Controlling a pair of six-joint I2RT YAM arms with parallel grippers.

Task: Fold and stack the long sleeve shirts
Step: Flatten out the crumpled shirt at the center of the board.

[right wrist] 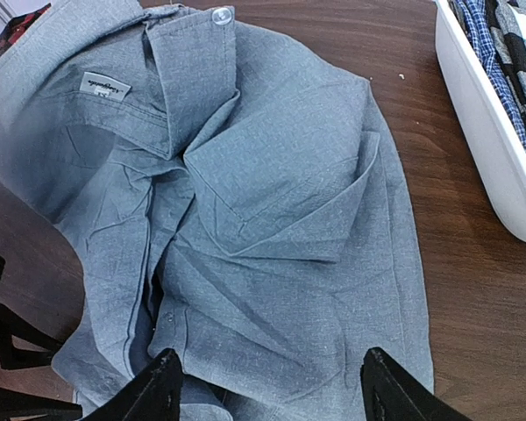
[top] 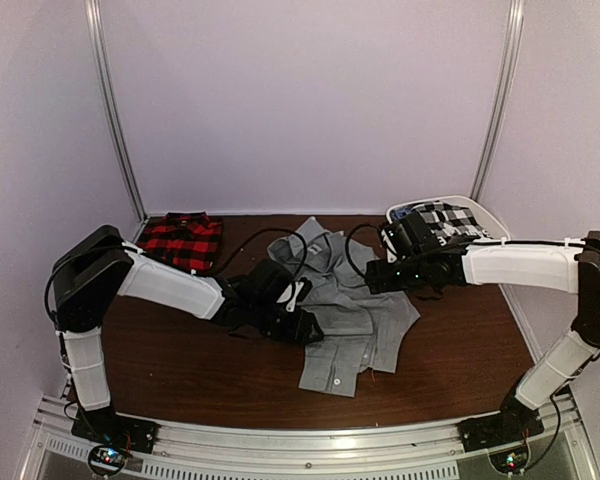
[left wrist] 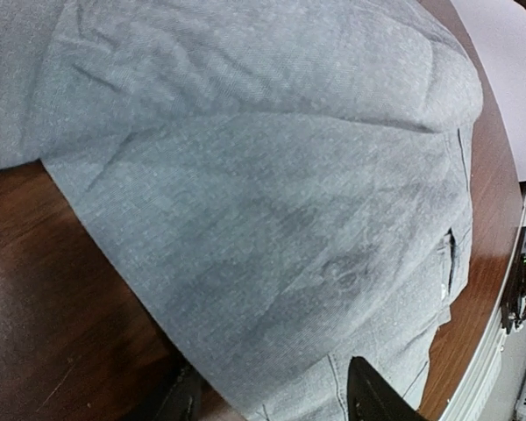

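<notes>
Brown table (top: 180, 365) — left gripper (left wrist: 276, 390), right gripper (right wrist: 272, 377) splayed, reaching inward over grey shirt (top: 358, 312).

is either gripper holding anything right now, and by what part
Nothing is held. The left gripper and the right gripper both stand open over the grey shirt, their fingers apart with no cloth pinched between them.

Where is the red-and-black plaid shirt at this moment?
In the top view the plaid shirt lies folded at the back left corner of the table, left of the grey shirt.
</notes>
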